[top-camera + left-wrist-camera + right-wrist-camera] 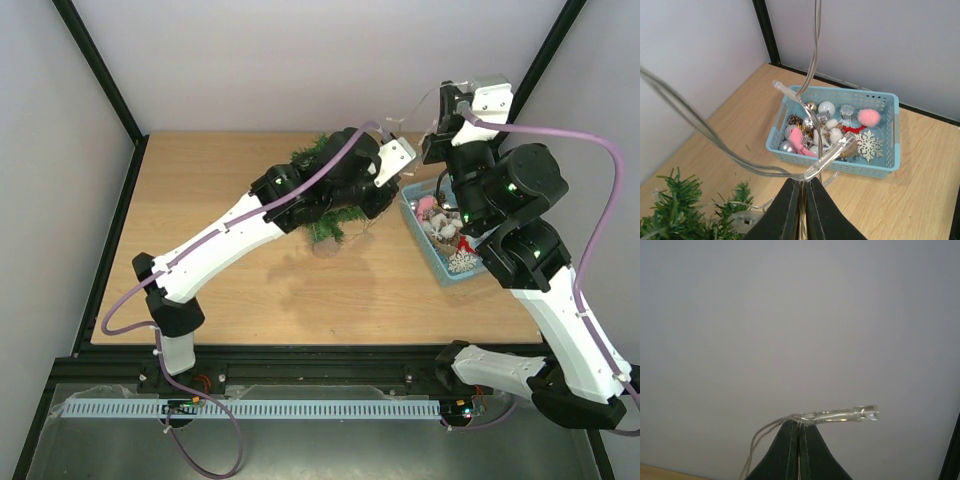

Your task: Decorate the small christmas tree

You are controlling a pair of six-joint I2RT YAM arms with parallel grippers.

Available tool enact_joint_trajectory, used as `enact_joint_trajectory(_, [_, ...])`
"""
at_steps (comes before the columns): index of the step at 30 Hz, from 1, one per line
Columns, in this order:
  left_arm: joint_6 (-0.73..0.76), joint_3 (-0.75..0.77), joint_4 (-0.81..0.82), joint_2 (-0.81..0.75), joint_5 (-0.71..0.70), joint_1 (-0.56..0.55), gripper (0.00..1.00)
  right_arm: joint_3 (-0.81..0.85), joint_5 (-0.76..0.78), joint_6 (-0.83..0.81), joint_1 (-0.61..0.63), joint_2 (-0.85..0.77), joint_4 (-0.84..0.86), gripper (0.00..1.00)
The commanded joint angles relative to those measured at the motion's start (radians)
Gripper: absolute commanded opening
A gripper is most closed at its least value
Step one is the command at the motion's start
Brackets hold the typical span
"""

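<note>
Stringing step: you had left gripper (800, 181) and right gripper (799, 425) both pinched tight on the light string (832, 155); next move probably called for draping it over the small christmas tree (327, 228).

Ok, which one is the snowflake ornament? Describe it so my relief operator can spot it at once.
Find the light-blue basket on the wooden table, beside the small christmas tree. In the left wrist view, go to its right-hand end, just below the pink pom-pom. The snowflake is the only flat, white, spiky-armed piece among round baubles.
</note>
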Motion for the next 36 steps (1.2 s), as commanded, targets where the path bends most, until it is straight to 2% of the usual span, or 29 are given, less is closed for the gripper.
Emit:
enact_joint_trajectory(1, [0.009, 0.074, 0.017, -0.005, 0.037, 0.030, 0.06, 0.031, -0.047, 0.050, -0.060, 0.009, -0.006, 0.01])
enact_joint_trajectory(8, [0.016, 0.241, 0.047, 0.070, 0.184, 0.153, 0.06, 0.052, -0.164, 0.154, -0.155, 0.062, -0.053, 0.01])
enact_joint_trajectory(15, [-0.063, 0.255, 0.189, 0.130, 0.436, 0.356, 0.05, 0.105, -0.219, 0.184, -0.156, 0.119, -0.112, 0.01])
enact_joint_trajectory(19, [-0.116, 0.262, 0.267, 0.166, 0.549, 0.431, 0.05, 0.126, -0.251, 0.189, -0.156, 0.139, -0.151, 0.01])
enact_joint_trajectory(25, [-0.171, 0.267, 0.321, 0.192, 0.619, 0.549, 0.04, 0.159, -0.286, 0.193, -0.156, 0.156, -0.239, 0.01])
enact_joint_trajectory(29, [-0.161, 0.243, 0.302, 0.174, 0.627, 0.614, 0.03, 0.191, -0.331, 0.204, -0.156, 0.165, -0.286, 0.01])
enact_joint_trajectory(36, [-0.116, 0.021, 0.305, -0.009, 0.573, 0.663, 0.02, 0.313, -0.511, 0.237, -0.156, 0.226, -0.435, 0.01])
